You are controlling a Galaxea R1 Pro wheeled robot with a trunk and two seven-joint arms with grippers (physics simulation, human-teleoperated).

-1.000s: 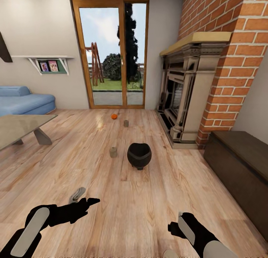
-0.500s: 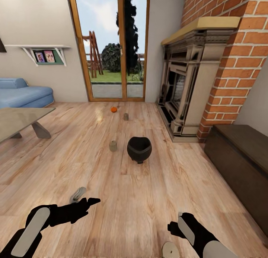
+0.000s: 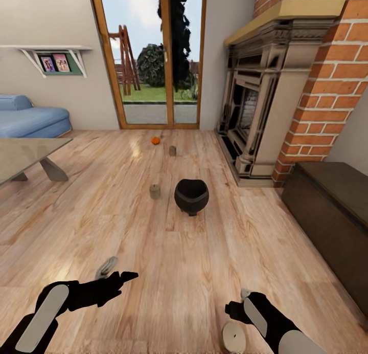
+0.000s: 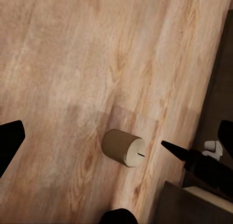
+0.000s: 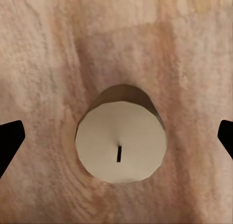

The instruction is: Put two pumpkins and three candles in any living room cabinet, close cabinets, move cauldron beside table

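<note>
- My left gripper (image 3: 122, 278) hangs low over the wooden floor (image 3: 168, 262), fingers spread and holding nothing.
- Left wrist view: a candle (image 4: 123, 147) stands upright on the floorboards between the spread fingertips, not touched by them.
- My right gripper (image 3: 236, 310) is also low over the floor; its jaws stand wide apart and empty.
- Right wrist view: an upright candle (image 5: 121, 140) stands directly below, wick up, between the two fingertips and clear of both. From the head view I see it (image 3: 233, 336) just beside the right wrist.
- The cauldron (image 3: 191, 196) stands upright mid-floor, with another candle (image 3: 155, 191) just beside it.
- Farther off, near the glass door (image 3: 153, 57), sit one pumpkin (image 3: 155, 139) and a further candle (image 3: 173, 150).
- The cabinet (image 3: 332, 216) stands along the right wall, fronts closed as far as I can see; the table (image 3: 25, 157) is at the left.
</note>
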